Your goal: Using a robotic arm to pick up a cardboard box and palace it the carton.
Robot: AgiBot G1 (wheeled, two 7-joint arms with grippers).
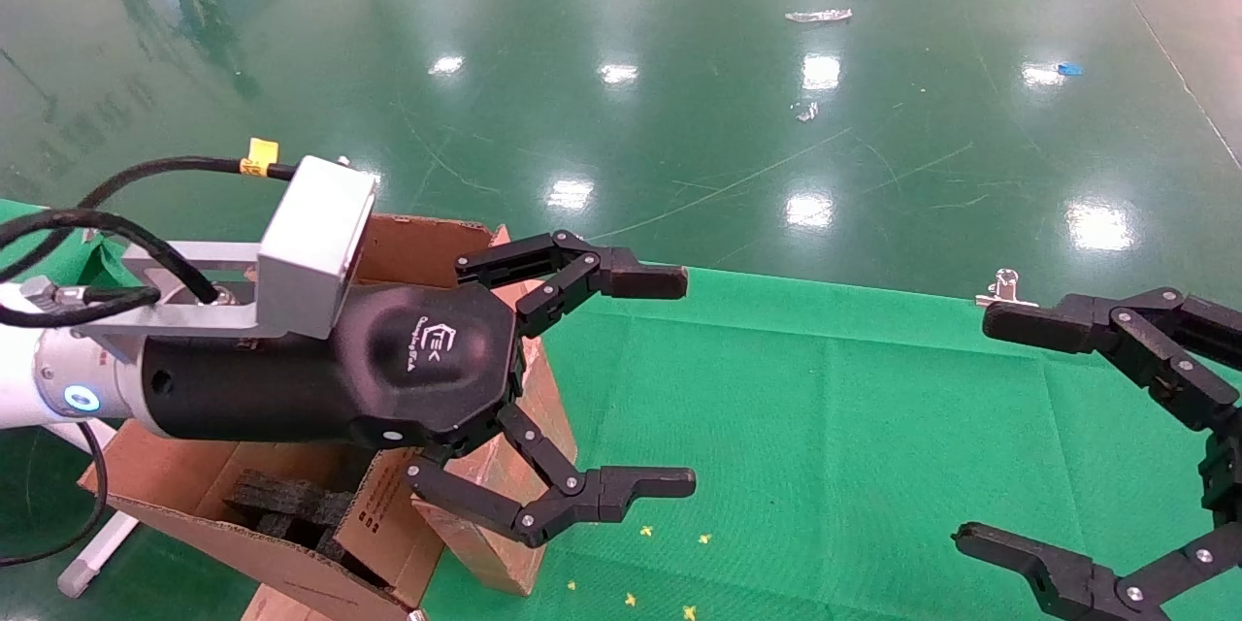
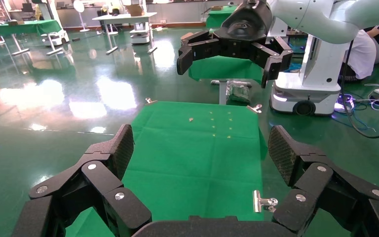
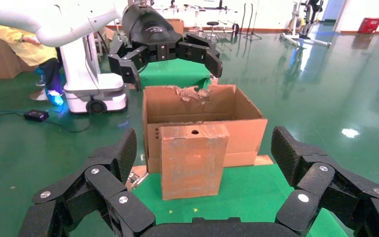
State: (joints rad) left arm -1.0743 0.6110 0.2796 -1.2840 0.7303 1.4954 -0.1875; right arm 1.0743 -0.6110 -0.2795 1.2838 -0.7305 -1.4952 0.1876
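Observation:
The small reddish-brown cardboard box, taped, with a round hole near its top, stands upright on the green cloth against the carton. In the head view the box is partly hidden under my left gripper, which is open and empty and hovers above the box and the carton. Black foam lies inside the carton. My right gripper is open and empty at the right side of the table, facing the box from a distance. The left gripper also shows in its own wrist view.
The green cloth covers the table and is held by silver clips at its edges. Small yellow specks lie on the cloth. A shiny green floor surrounds the table. A person and a robot base are behind the carton.

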